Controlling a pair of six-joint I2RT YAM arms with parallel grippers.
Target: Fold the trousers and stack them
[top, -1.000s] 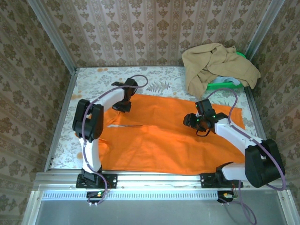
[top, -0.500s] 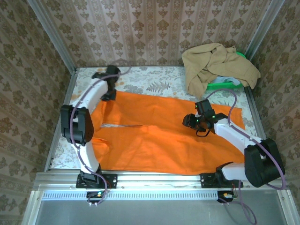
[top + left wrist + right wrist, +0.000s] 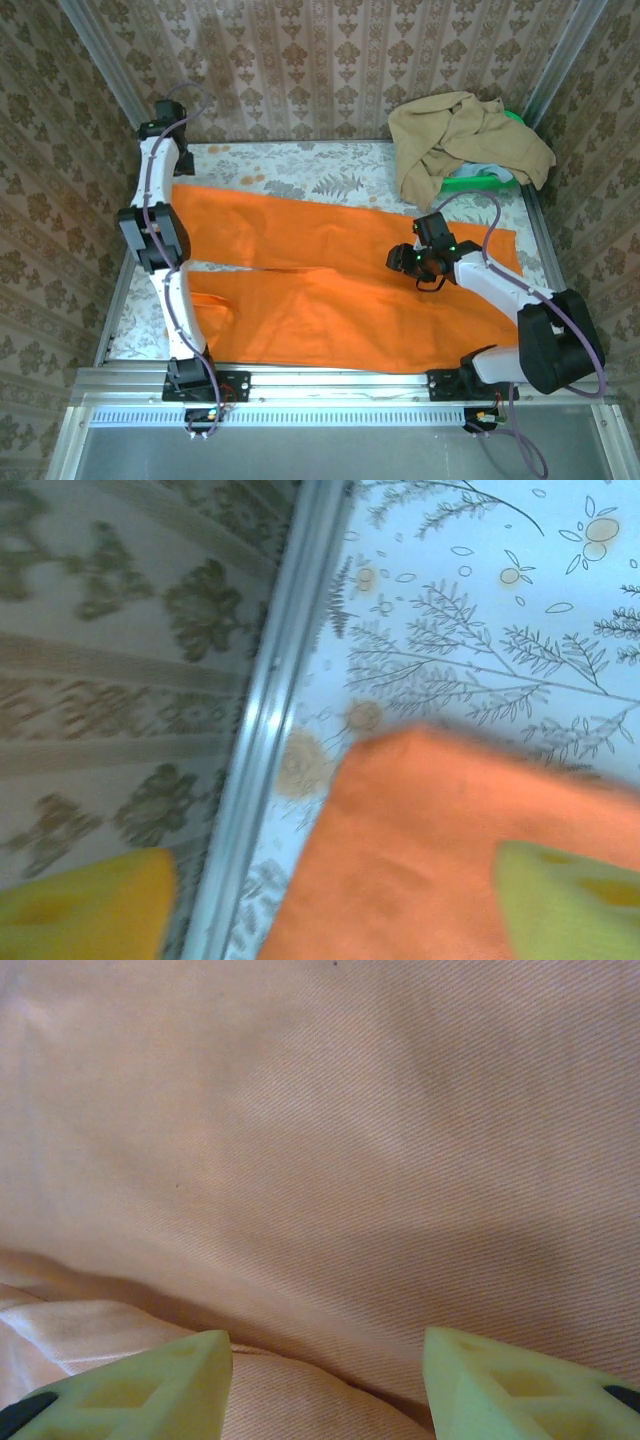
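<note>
The orange trousers (image 3: 340,290) lie spread flat across the table, legs pointing left, the far leg's end (image 3: 190,192) reaching toward the back left corner. My left gripper (image 3: 163,115) hangs raised over that corner. In the left wrist view it (image 3: 330,910) stands wide open, with the leg's end (image 3: 450,830) lying loose on the table below, between the yellow fingertips (image 3: 80,905). My right gripper (image 3: 415,262) sits low on the trousers' right part. Its jaws (image 3: 325,1380) are apart, with a soft fold of the orange cloth (image 3: 330,1160) between the fingers (image 3: 130,1385).
A tan garment (image 3: 465,140) is heaped on a green basket (image 3: 490,180) at the back right. An aluminium rail (image 3: 270,710) and the wallpapered wall (image 3: 80,200) border the table's left side close to the left gripper. Bare floral tabletop (image 3: 330,170) lies behind the trousers.
The left gripper pulled the far leg's end out toward the back left corner, then opened and let it go. The right gripper has stayed in place.
</note>
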